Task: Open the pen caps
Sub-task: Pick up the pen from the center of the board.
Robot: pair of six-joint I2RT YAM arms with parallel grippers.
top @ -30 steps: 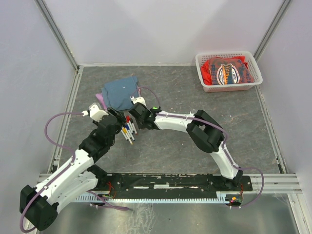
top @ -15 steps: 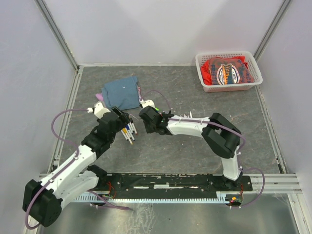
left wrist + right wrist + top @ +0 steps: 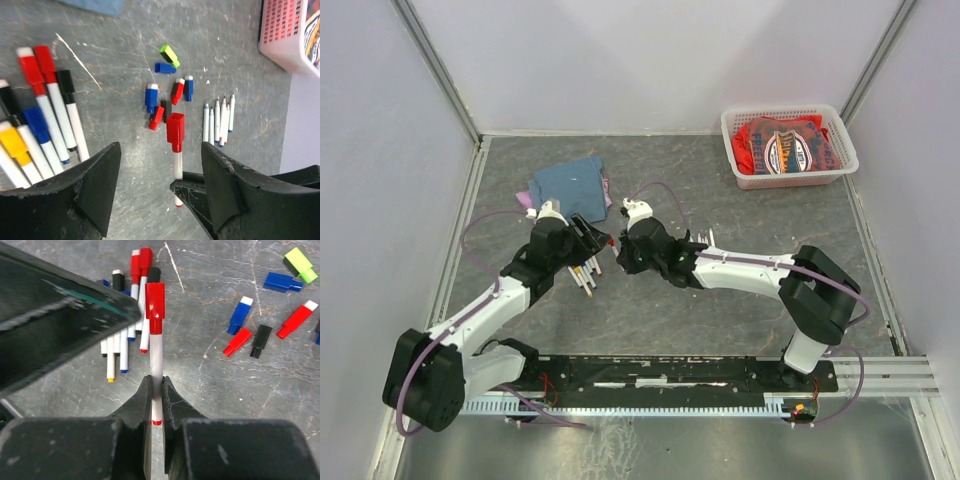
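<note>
Right gripper (image 3: 156, 386) tight on pen (image 3: 156, 357), red cap (image 3: 155, 302) on; left gripper (image 3: 160, 155) wide.

- The pen bundle (image 3: 45, 125) runs off the left wrist view's left edge, its lower ends hidden behind a finger (image 3: 85, 195) of the left pincer (image 3: 160, 147).
- The white barrel (image 3: 156, 360) stays in sight between the right pincer's (image 3: 156, 380) clamped fingers.
- A dark, blurred slab (image 3: 60, 315) covers part of the pens lying on the counter (image 3: 210, 390).
- From above, the red cap (image 3: 611, 243) is a mere speck.
- The basket (image 3: 285, 35) and the blue cloth (image 3: 95, 5) are cropped by the picture's edge.
</note>
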